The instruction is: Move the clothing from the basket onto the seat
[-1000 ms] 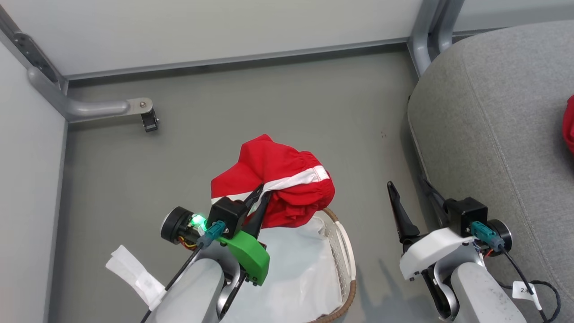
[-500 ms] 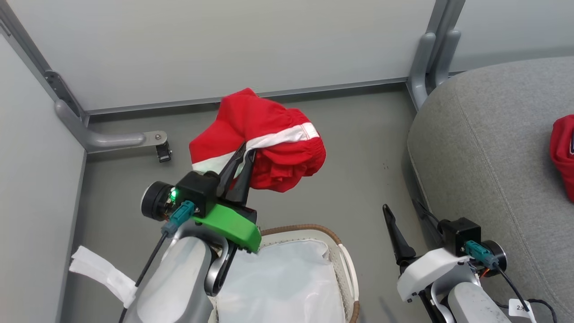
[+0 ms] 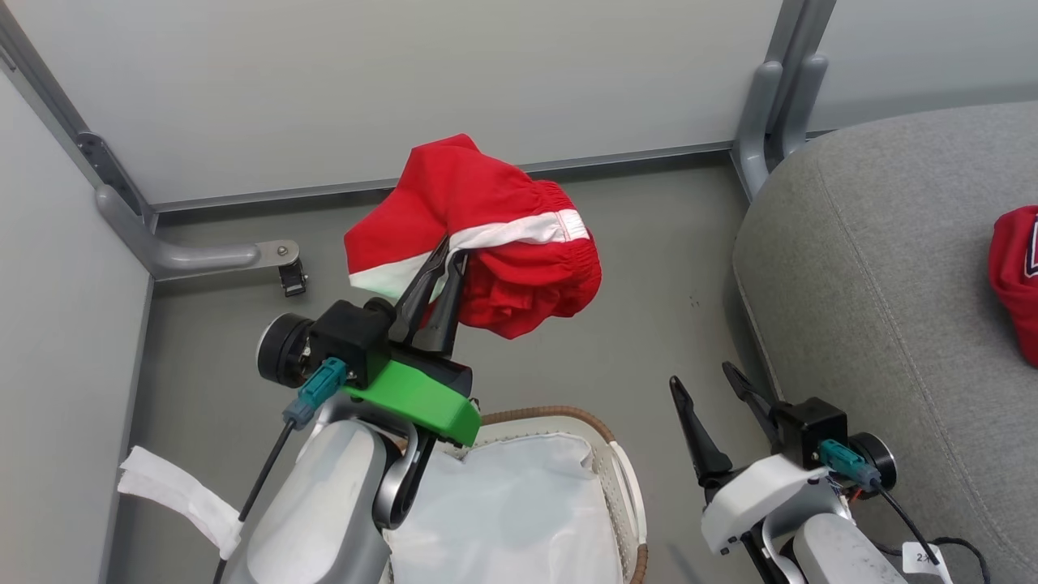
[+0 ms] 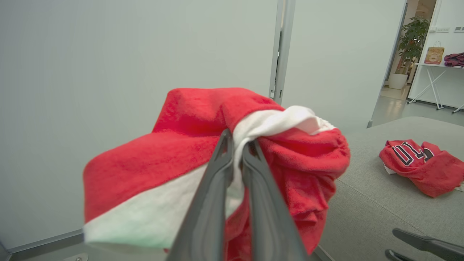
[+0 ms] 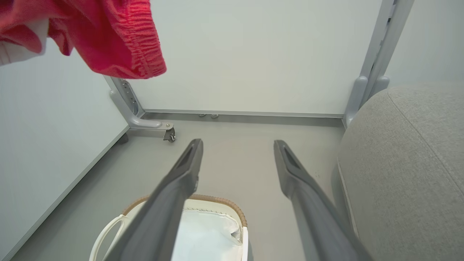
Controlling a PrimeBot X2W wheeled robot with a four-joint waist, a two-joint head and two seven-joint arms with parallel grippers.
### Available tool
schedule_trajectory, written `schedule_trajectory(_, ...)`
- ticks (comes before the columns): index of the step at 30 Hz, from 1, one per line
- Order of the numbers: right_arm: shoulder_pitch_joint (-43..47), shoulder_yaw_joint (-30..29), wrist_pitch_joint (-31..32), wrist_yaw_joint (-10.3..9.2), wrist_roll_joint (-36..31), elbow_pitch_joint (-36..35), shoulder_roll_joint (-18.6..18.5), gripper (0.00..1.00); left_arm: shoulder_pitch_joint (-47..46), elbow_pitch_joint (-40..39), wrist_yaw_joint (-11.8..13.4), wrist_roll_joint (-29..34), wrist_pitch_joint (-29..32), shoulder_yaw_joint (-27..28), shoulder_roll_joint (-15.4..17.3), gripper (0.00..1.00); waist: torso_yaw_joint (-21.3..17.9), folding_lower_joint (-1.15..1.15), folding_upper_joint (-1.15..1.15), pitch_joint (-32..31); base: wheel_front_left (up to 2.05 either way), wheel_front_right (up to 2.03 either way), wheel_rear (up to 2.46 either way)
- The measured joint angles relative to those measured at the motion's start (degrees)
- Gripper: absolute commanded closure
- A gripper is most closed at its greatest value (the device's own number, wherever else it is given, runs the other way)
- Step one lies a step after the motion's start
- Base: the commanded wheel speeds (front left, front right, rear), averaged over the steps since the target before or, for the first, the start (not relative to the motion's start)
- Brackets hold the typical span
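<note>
Carrying is the step in hand: the left gripper (image 3: 444, 251) has its jaws clamped together on a fold of the red garment (image 3: 486, 235), right at the white stripe, and the cloth hangs bunched in the air above the floor (image 3: 649, 268), clear of the basket (image 3: 568, 418). To do it well, I judge the arm should sweep rightward at this height, so the drooping hem (the gathered elastic end hangs lowest) passes over the rounded edge of the seat (image 3: 876, 284), and the jaws should part only once the cloth is well inboard of that edge. The pinch is narrow, so a smooth swing seems wiser than a quick one.

From the left: a grey partition foot (image 3: 203, 258) with a small caster (image 3: 292, 280) sits by the wall (image 3: 405, 81), well apart from the path. In the basket below, the white liner (image 3: 503, 511) shows. The right gripper (image 3: 700, 375), jaws apart and empty, stands between basket and seat, the one thing near the route; the garment should pass above it. Farther right, a second red garment (image 3: 1014, 276) already lies on the seat, so setting down short of it avoids a heap.
</note>
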Motion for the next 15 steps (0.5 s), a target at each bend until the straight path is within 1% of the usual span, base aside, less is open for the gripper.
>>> schedule_trajectory(4,-1.56,2.47,0.0,0.0,-0.63,-0.73,-0.01,0.0,0.02,0.01,0.14,-0.16,0.0,-0.4,0.0,1.0,-0.04,0.0,0.0,0.28,0.0,0.0,0.0)
schedule_trajectory(8,-4.0,5.89,0.0,0.0,-3.1,-1.83,-0.16,0.0,0.02,0.01,0.43,-0.63,0.0,-0.94,-0.02,1.0,-0.07,0.0,0.0,0.57,0.0,0.0,0.0)
schedule_trajectory(15,-10.13,12.51,0.0,0.0,-4.3,-2.59,-2.85,0.0,-0.08,0.16,0.44,-1.56,0.0,-2.0,-0.03,1.0,-0.06,0.0,0.0,1.19,0.0,0.0,0.0)
